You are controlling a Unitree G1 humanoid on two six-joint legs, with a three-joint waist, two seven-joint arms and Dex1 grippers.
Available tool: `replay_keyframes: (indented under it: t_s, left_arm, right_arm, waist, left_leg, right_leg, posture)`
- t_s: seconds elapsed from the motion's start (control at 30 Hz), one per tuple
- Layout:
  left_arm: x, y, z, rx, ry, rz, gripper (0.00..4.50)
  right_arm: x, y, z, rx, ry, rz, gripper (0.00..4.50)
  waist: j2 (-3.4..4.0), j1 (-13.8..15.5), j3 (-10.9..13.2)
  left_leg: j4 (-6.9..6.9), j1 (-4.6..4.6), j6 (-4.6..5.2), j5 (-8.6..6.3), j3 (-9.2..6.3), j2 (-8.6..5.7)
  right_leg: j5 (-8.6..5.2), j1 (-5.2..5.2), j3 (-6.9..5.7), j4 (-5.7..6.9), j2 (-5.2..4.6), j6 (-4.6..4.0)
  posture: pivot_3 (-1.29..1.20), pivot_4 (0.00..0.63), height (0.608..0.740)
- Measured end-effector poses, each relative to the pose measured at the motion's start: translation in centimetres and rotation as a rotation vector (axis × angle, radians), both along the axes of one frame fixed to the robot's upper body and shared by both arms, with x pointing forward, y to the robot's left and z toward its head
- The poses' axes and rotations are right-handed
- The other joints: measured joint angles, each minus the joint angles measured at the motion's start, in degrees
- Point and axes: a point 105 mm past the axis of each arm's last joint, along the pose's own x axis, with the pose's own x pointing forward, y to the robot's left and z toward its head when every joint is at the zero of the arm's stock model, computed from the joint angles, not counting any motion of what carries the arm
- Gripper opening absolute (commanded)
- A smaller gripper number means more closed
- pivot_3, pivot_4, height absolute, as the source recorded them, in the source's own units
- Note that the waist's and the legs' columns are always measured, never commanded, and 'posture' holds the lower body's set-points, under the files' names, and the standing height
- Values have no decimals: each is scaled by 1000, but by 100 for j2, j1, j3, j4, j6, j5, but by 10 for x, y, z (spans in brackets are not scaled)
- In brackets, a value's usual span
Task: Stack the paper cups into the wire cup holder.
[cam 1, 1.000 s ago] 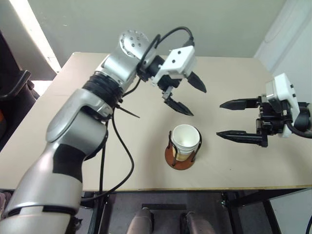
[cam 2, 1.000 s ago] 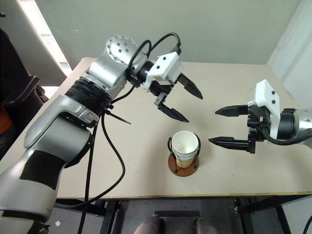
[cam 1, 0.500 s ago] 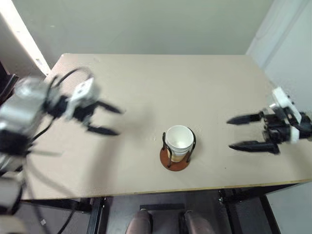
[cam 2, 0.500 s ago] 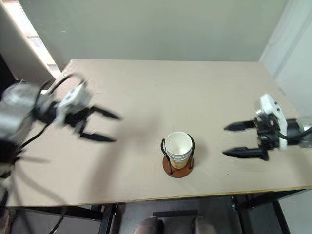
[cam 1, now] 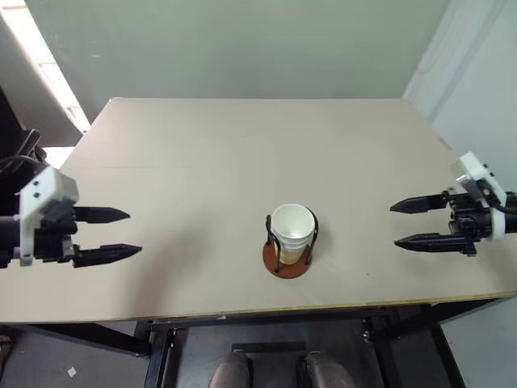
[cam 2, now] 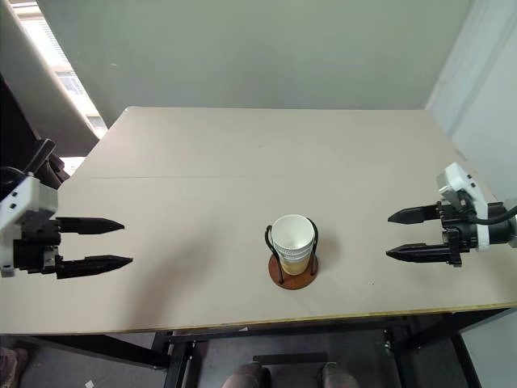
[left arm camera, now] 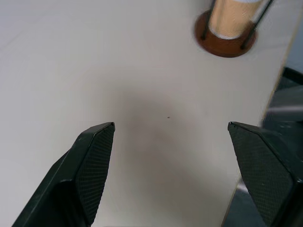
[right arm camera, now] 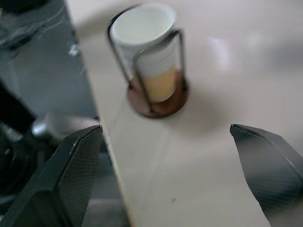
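The paper cups (cam 1: 292,228) sit nested in one stack inside the wire cup holder (cam 1: 287,260), near the table's front edge at the middle. The stack's tan wall and the holder's reddish-brown base also appear in the left wrist view (left arm camera: 233,21) and the right wrist view (right arm camera: 150,56). My left gripper (cam 1: 119,233) hovers open and empty over the table's left side, pointing toward the holder from far off. Over the right side my right gripper (cam 1: 414,224) is open and empty too, fingers aimed at the holder.
The beige table (cam 1: 242,153) carries nothing but the holder. Its front edge (cam 1: 242,314) runs just below the holder, with a dark metal frame under it. A wall stands behind the table's far edge.
My left arm has swung from above the holder far out to the left and lower, gripper still open. My right gripper drifted a little right and down. The camera view shifted.
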Motion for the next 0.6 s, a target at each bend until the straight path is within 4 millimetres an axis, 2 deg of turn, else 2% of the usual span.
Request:
replay_keyframes:
  t_s: [0.13,0.3,0.6]
  left_arm:
    - [-1,3,2,6,-9,17,4095]
    - [-3,1,-3,-15,-2,20,4095]
    - [-8,2,-1,-10,-8,47,4095]
  right_arm:
    - [6,-2,10,-13,-37,9,4500]
    - [7,6,10,-2,-35,44,4500]
    - [6,15,7,10,-21,86,4500]
  waist:
    - [2,-5,-2]
    - [2,-16,-2]
    - [2,-15,-2]
  left_leg:
    - [-15,4,4,6,-10,0]
    - [-20,-13,-19,-8,-11,3]
    - [-22,-34,-35,-26,-15,6]
  right_leg:
    - [5,-5,0,0,5,-9]
    - [4,-28,0,0,11,-10]
    - [4,-45,-1,-10,15,-10]
  posture:
    - [0,150,740]
    - [0,150,740]
    - [0,150,740]
